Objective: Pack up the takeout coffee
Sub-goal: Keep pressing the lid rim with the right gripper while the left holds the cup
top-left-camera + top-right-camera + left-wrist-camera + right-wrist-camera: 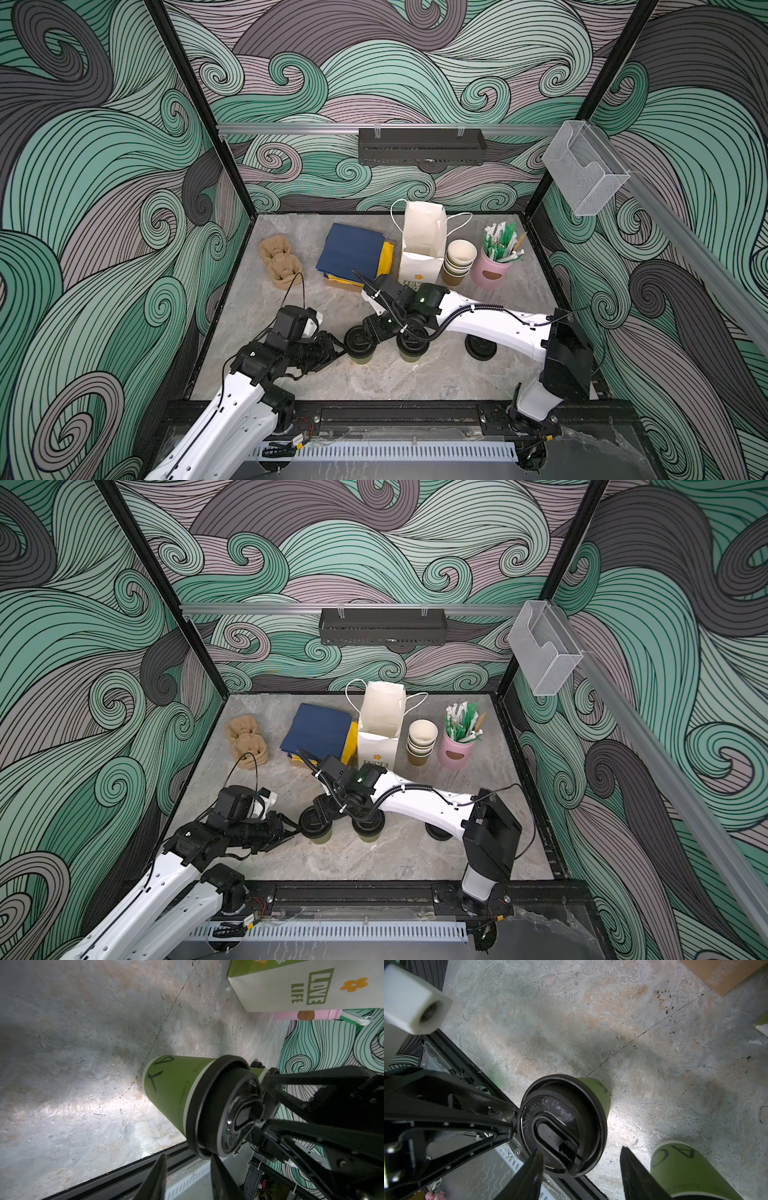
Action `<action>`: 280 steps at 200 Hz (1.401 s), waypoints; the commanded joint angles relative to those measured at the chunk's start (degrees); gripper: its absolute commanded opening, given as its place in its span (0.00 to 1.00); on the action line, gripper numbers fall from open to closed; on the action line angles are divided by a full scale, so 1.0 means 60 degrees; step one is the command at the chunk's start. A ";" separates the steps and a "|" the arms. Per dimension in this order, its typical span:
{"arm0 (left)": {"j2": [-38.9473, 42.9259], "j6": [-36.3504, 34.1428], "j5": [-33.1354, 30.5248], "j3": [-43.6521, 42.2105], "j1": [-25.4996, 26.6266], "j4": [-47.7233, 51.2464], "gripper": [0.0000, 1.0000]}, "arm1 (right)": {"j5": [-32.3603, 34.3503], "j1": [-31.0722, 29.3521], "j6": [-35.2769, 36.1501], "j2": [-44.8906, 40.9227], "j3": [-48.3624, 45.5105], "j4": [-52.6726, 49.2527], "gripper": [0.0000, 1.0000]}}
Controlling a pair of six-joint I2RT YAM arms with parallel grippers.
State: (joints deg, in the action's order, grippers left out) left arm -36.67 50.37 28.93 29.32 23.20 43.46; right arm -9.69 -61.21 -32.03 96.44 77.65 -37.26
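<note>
Two takeout coffee cups with olive-green sides and black sip lids stand side by side near the table's front in both top views: the left cup [360, 358] [318, 836] and the right cup [411, 353] [368, 832]. My left gripper [340, 352] [188, 1165] comes in low from the left and is open; one fingertip [217, 1164] touches the left cup's lid [224, 1105] at its rim. My right gripper [365, 332] [583, 1159] hangs open over the same cup, with one finger over the lid [562, 1124] and the other between the two cups. The right cup [685, 1169] is beside it.
A white paper bag [422, 249] stands open behind the cups. Right of it are a stack of lidless cups [457, 262] and a pink jar of stirrers [492, 270]. Blue napkins [353, 253] and a tan cup carrier [280, 262] lie at the back left. Loose black lids [481, 347] sit under the right arm.
</note>
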 commanded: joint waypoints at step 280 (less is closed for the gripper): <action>-0.1156 -0.0314 -0.1110 -0.0103 0.0436 -0.0216 0.13 | -0.0128 -0.0043 -0.0086 0.0588 -0.0098 -0.0280 0.56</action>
State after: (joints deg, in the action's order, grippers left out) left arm -41.93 50.35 26.00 28.77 25.28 36.86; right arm -10.96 -61.28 -32.05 98.30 77.32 -37.21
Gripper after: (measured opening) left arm 0.133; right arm 0.561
